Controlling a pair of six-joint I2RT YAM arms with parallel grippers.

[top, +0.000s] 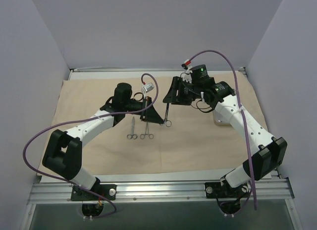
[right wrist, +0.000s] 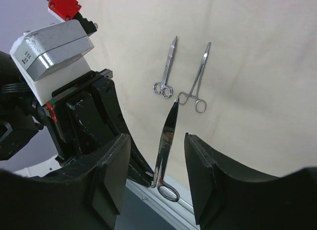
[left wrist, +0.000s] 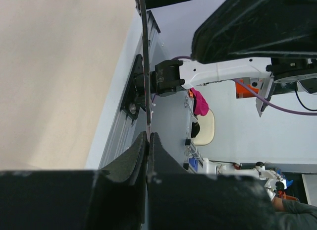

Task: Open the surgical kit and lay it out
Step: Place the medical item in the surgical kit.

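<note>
The right claw (right wrist: 156,141) stands about half open and grips nothing. Its two jaws flank the blade of the long scissors (right wrist: 170,123) with daylight on either side. The left claw (left wrist: 148,136), at 7 o'clock from it in the overhead view, is pressed shut on those scissors low down near the handles, so it alone carries them, point up and one finger ring hanging below.

At 7 o'clock from the left claw, two pieces already lie on the cloth wrap (top: 198,150), which is spread flat. They are the small scissors (top: 132,129) and, just beside them at 3 o'clock, the forceps (top: 147,130), both with rings toward the near edge. At 4 o'clock from the right claw, a grey corner under the right arm (top: 247,131) is probably the tray (top: 217,122), though most of it is hidden.

The pinch looks thin, just steel edge between two pads. If the right claw draws off sideways rather than straight back, a jaw could clip the blade and swing or drop it. Set down too near, the long scissors could also land across the forceps.

Only the right wrist view shows the clearance around the blade. The left wrist view shows the closed pinch edge-on, the right claw and arm, and the room beyond. Only the overhead view shows the whole layout, but not whether anything touches.
</note>
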